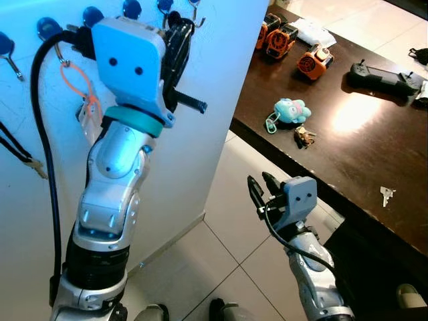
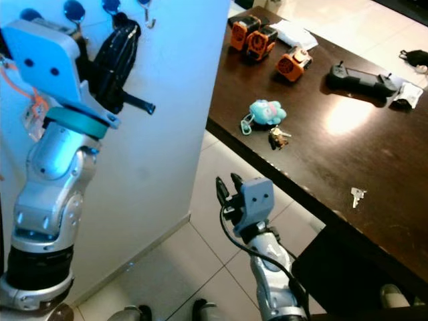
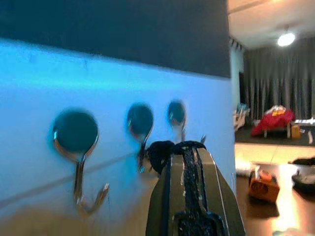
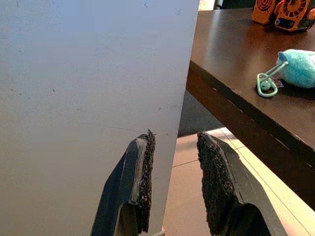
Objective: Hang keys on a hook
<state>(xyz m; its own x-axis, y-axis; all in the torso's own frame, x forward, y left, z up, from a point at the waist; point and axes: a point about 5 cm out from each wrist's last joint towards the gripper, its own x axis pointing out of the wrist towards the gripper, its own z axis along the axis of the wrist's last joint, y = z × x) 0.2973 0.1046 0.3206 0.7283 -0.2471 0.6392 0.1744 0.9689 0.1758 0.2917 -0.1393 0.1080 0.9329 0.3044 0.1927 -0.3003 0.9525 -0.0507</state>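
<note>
A row of metal hooks (image 3: 76,140) on round blue bases lines the top of the white wall (image 1: 200,154). My left gripper (image 1: 182,23) is raised against that wall among the hooks. Its black fingers (image 3: 184,157) are pressed together, and I see nothing between them. An orange cord with a clear tag (image 1: 83,93) hangs from a hook behind my left arm. A bunch of keys (image 1: 305,136) lies on the dark table (image 1: 348,160) beside a turquoise plush keychain (image 1: 291,110). My right gripper (image 1: 262,187) is held low over the floor beside the table edge, open and empty.
A single loose key (image 1: 386,195) lies near the table's front edge. Orange tools (image 1: 279,37) (image 1: 314,61), a black controller (image 1: 384,77) and white paper (image 1: 311,30) sit farther back. Tiled floor (image 1: 227,221) runs between wall and table.
</note>
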